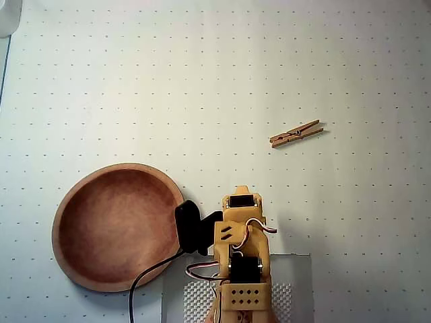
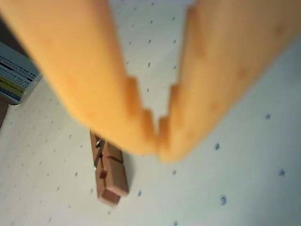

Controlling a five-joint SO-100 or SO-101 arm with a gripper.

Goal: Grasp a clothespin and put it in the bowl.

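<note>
The jaws are being held closed and empty, with the pin (image 2: 109, 172) lying below-left of them; they should be opened wide and centred over it.

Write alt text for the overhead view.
A wooden clothespin lies alone on a white dotted mat, upper right. An empty reddish-brown bowl sits lower left, beside the orange robot arm at bottom centre.
</note>
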